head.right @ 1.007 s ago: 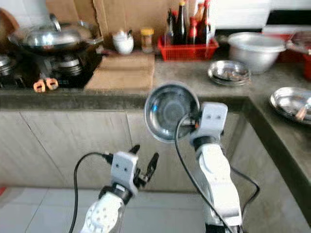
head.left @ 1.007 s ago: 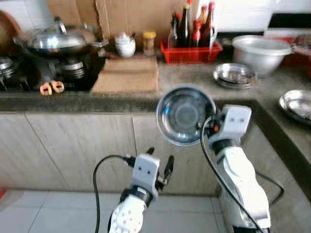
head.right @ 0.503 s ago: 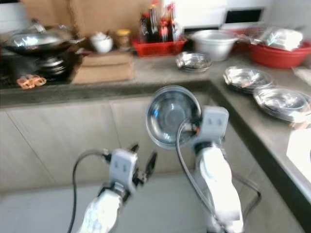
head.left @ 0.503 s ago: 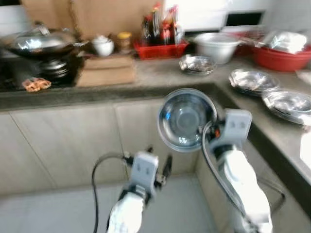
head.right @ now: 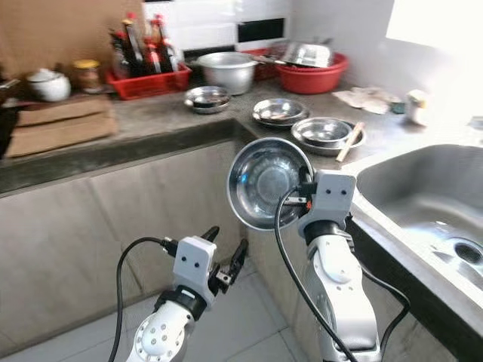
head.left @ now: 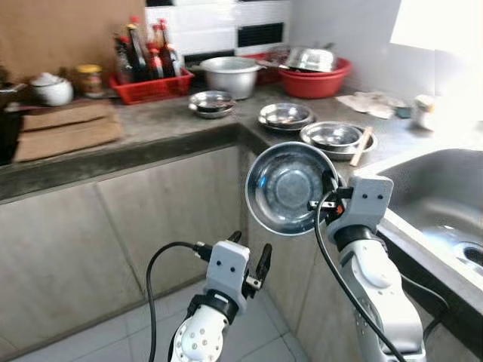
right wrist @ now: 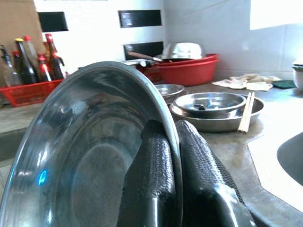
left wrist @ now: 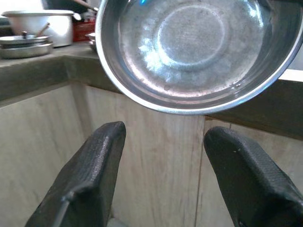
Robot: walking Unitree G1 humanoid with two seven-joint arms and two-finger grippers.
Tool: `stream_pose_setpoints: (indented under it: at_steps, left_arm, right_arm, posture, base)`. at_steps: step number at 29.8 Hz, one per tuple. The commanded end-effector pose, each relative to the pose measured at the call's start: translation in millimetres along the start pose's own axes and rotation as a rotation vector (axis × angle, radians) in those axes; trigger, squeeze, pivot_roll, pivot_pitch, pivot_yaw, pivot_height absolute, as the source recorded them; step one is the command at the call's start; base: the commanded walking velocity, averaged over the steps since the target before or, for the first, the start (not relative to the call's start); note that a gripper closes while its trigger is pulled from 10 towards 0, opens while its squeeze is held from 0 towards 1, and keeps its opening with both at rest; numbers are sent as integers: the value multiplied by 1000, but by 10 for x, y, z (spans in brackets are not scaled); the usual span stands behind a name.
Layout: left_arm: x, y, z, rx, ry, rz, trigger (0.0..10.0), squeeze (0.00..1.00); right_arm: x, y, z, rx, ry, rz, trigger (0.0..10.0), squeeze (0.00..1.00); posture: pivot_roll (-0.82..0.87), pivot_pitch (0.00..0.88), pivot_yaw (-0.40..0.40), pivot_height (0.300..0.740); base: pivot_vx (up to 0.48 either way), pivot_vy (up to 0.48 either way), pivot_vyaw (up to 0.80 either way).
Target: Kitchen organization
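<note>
My right gripper (head.left: 329, 202) is shut on the rim of a steel bowl (head.left: 287, 188), held upright on its edge at chest height in front of the counter corner. In the right wrist view both fingers (right wrist: 156, 179) pinch the bowl's rim (right wrist: 94, 156). Lower down, my left gripper (head.left: 249, 260) hangs open over the floor with nothing between its fingers. The left wrist view has the bowl's (left wrist: 194, 47) inside above the open fingers (left wrist: 90, 175).
On the corner counter (head.left: 151, 132) stand stacked steel dishes (head.left: 283, 117), a steel plate with chopsticks (head.left: 336, 138), a small bowl (head.left: 211, 102), a metal pot (head.left: 230, 74), a red basin (head.left: 313, 72) and a red bottle basket (head.left: 147, 83). A sink (head.left: 434, 200) lies at right.
The whole view has swung to the right: the stove and wok have left the picture and the sink has come in. The bowl stays in my right gripper; the left arm keeps its pose.
</note>
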State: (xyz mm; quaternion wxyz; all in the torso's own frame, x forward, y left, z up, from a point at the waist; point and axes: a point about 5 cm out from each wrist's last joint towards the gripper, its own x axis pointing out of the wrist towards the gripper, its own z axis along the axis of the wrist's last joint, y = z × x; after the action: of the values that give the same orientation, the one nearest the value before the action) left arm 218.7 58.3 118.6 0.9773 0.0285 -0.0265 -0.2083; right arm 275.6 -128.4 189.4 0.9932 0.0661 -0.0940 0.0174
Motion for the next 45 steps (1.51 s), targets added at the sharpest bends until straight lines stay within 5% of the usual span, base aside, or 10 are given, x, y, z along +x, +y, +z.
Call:
stream_pose_setpoints:
  at_steps: [1, 11, 39, 40, 41, 42, 43, 45]
  left_arm:
    - [-9, 50, 19, 8, -9, 14, 10000, 0]
    - [-14, 48, 12, 6, -6, 10, 10000, 0]
    - [30, 101, 37, -8, -10, 28, 10000, 0]
    - [35, 109, 41, -6, -13, 30, 10000, 0]
    - [38, 113, 44, -3, -14, 29, 10000, 0]
    - [43, 118, 49, 2, -17, 28, 10000, 0]
    - [49, 138, 55, 4, -20, 38, 10000, 0]
    - [61, 185, 80, 3, -28, 58, 10000, 0]
  right_arm:
    - [2, 84, 61, 16, -25, 30, 0, 0]
    - [2, 87, 62, 16, -24, 32, 0, 0]
    - [118, 82, 253, -10, -94, 26, 78, 0]
    - [128, 83, 257, -18, -94, 26, 2039, 0]
    - [134, 84, 258, -22, -93, 26, 7529, 0]
    - [141, 82, 260, -20, -93, 25, 7529, 0]
    - [153, 79, 263, -17, -93, 26, 10000, 0]
    - [189, 63, 281, -19, -95, 25, 10000, 0]
  posture:
    - [96, 0, -41, 740]
    - [97, 0, -43, 740]
    - [95, 0, -37, 740]
    - [95, 0, -37, 740]
    - [95, 0, -37, 740]
    - [95, 0, -38, 740]
    - [97, 0, -41, 740]
    - [97, 0, -42, 740]
  base:
    - [0, 465, -800]
    - [0, 461, -800]
    - [9, -136, -743]
    - [0, 0, 0]
    - [0, 0, 0]
    - [0, 0, 0]
    - [311, 0, 0]
    - [334, 0, 0]
